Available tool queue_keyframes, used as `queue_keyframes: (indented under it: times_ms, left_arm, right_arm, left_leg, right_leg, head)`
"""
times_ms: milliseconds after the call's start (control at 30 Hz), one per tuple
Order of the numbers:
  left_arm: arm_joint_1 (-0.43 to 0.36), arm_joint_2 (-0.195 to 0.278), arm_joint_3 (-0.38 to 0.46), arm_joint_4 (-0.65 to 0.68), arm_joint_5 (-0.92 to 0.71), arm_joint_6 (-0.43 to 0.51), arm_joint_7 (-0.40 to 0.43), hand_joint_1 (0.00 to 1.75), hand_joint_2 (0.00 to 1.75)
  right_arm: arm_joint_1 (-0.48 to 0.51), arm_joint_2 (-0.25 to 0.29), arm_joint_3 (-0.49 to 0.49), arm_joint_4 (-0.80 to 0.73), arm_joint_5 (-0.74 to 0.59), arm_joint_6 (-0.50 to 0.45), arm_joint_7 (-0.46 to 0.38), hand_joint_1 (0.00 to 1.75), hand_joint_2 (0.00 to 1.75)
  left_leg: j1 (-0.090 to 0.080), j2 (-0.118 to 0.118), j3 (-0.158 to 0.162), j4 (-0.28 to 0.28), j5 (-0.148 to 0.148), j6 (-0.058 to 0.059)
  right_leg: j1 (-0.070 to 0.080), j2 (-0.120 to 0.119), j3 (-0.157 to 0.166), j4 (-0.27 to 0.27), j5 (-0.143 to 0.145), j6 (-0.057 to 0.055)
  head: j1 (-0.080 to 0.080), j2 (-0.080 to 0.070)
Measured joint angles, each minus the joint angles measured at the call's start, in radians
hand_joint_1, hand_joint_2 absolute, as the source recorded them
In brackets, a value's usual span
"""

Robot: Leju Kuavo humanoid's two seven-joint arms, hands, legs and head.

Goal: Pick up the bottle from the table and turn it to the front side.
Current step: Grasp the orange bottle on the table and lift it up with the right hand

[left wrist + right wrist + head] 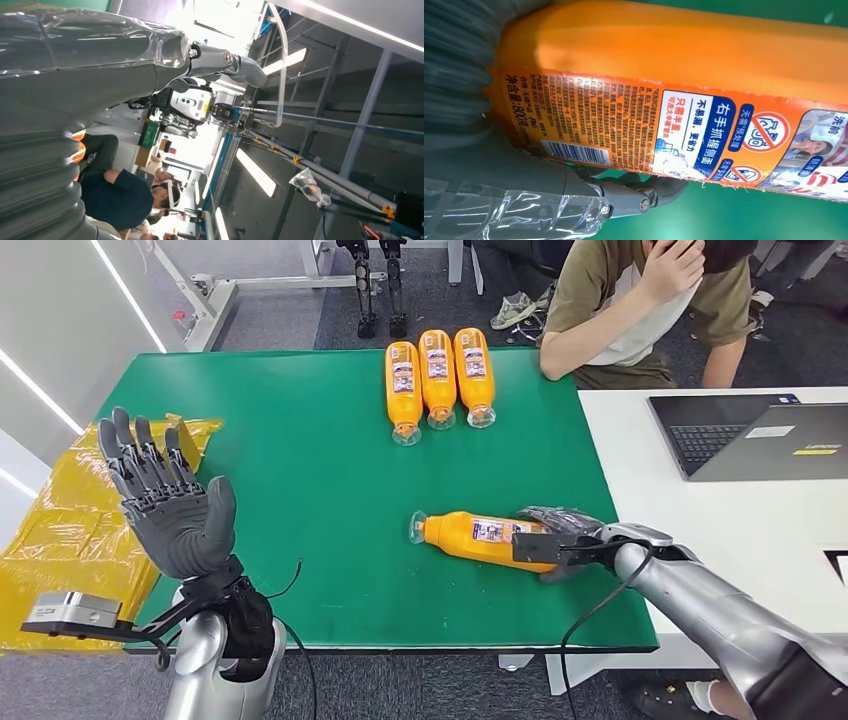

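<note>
While right hand [562, 540] grips the lying bottle [475, 537], three bottles [438, 380] lie beyond; left hand [165, 502] spread

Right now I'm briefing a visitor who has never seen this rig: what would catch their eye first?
Probably the orange bottle lying on its side on the green table, with the right hand around its base. Next, the left hand raised open, palm up, at the table's near left. Three more orange bottles lie in a row at the far edge, near a seated person.

Bright even light, glaring ceiling strips, blurred close-up edges
</note>
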State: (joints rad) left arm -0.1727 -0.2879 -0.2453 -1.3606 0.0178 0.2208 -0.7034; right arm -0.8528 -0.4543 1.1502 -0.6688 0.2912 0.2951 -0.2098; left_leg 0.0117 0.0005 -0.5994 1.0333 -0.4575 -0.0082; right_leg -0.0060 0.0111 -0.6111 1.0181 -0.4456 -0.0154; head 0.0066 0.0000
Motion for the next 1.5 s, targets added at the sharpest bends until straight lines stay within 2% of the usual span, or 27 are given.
queue_keyframes:
  times_ms: [67, 400, 800, 900, 967, 1000, 1100, 1167, 1233, 1333, 1500]
  left_arm:
    - [0.002, 0.000, 0.000, -0.002, 0.001, 0.003, 0.000, 0.00, 1.75]
    - [0.009, 0.002, 0.000, -0.004, 0.003, 0.007, 0.000, 0.00, 1.75]
    - [0.010, 0.002, 0.000, -0.004, 0.002, 0.007, 0.000, 0.00, 1.75]
    - [0.010, 0.002, 0.000, -0.004, 0.003, 0.007, 0.000, 0.00, 1.75]
    - [0.010, 0.002, 0.000, -0.004, 0.002, 0.011, 0.000, 0.00, 1.75]
    - [0.010, 0.002, 0.000, -0.004, 0.002, 0.015, 0.000, 0.00, 1.75]
    - [0.010, 0.002, -0.001, -0.001, 0.006, 0.018, 0.000, 0.00, 1.75]
    - [0.008, 0.001, -0.005, 0.013, 0.020, 0.003, 0.000, 0.00, 1.75]
    - [0.003, 0.000, -0.010, 0.041, 0.037, -0.022, 0.000, 0.00, 1.75]
    - [-0.004, -0.001, -0.013, 0.089, 0.074, -0.092, 0.000, 0.00, 1.75]
    - [-0.029, -0.006, -0.013, 0.203, 0.093, -0.177, 0.000, 0.00, 1.75]
  right_arm:
    - [-0.003, 0.021, 0.000, 0.029, 0.002, -0.020, -0.008, 1.74, 1.75]
    - [0.013, 0.087, -0.001, 0.111, 0.012, -0.165, -0.040, 1.75, 1.75]
    - [0.017, 0.103, -0.009, 0.127, 0.013, -0.181, -0.042, 1.75, 1.75]
    - [0.026, 0.106, -0.013, 0.127, 0.007, -0.220, -0.049, 1.75, 1.75]
    - [0.045, 0.115, -0.029, 0.124, -0.005, -0.303, -0.058, 1.75, 1.75]
    - [0.063, 0.124, -0.045, 0.121, -0.013, -0.375, -0.066, 1.75, 1.75]
    - [0.155, 0.172, -0.133, 0.088, -0.032, -0.696, -0.122, 1.75, 1.75]
    - [0.220, 0.208, -0.212, 0.037, -0.020, -0.845, -0.175, 1.75, 1.75]
    - [0.276, 0.239, -0.290, -0.024, 0.001, -0.897, -0.222, 1.75, 1.75]
    - [0.334, 0.277, -0.382, -0.104, 0.026, -0.909, -0.288, 1.75, 1.75]
    - [0.374, 0.333, -0.466, -0.175, 0.054, -0.954, -0.380, 1.75, 1.75]
  left_leg:
    - [0.000, 0.000, 0.002, 0.000, 0.000, 0.000]
    - [0.000, 0.000, 0.009, 0.000, 0.000, 0.000]
    - [0.000, 0.000, 0.010, 0.000, 0.000, 0.000]
    - [0.000, 0.000, 0.010, 0.000, 0.000, 0.000]
    - [0.000, 0.000, 0.010, 0.000, 0.000, 0.000]
    - [0.000, -0.001, 0.009, 0.000, 0.000, 0.000]
    - [0.000, -0.002, 0.006, 0.000, 0.001, 0.000]
    - [0.000, -0.002, 0.005, 0.000, 0.001, 0.000]
    - [0.000, -0.003, 0.005, 0.000, 0.001, 0.000]
    - [0.000, -0.004, 0.002, 0.000, 0.001, 0.000]
    - [-0.001, -0.001, 0.000, 0.000, 0.001, 0.000]
  right_leg:
    - [0.000, 0.000, 0.002, 0.000, 0.000, 0.000]
    - [0.000, 0.000, 0.009, -0.001, 0.001, 0.001]
    - [0.000, 0.000, 0.010, -0.001, 0.001, 0.002]
    - [0.000, 0.000, 0.010, -0.001, 0.001, 0.002]
    - [0.000, 0.000, 0.010, -0.001, 0.001, 0.002]
    - [0.000, -0.001, 0.010, -0.001, 0.001, 0.002]
    - [0.000, -0.002, 0.008, -0.001, 0.001, 0.002]
    - [0.000, -0.002, 0.006, 0.000, 0.001, 0.001]
    - [0.000, -0.002, 0.005, 0.000, 0.001, 0.001]
    - [0.000, -0.003, 0.002, 0.000, 0.000, 0.001]
    - [0.000, -0.001, -0.001, 0.000, 0.000, 0.001]
  head:
    - [0.000, 0.000]
    - [0.000, 0.000]
    - [0.000, 0.000]
    - [0.000, 0.000]
    - [0.000, 0.000]
    - [0.000, 0.000]
    - [0.000, 0.000]
    - [0.000, 0.000]
    - [0.000, 0.000]
    - [0.000, 0.000]
    - [0.000, 0.000]
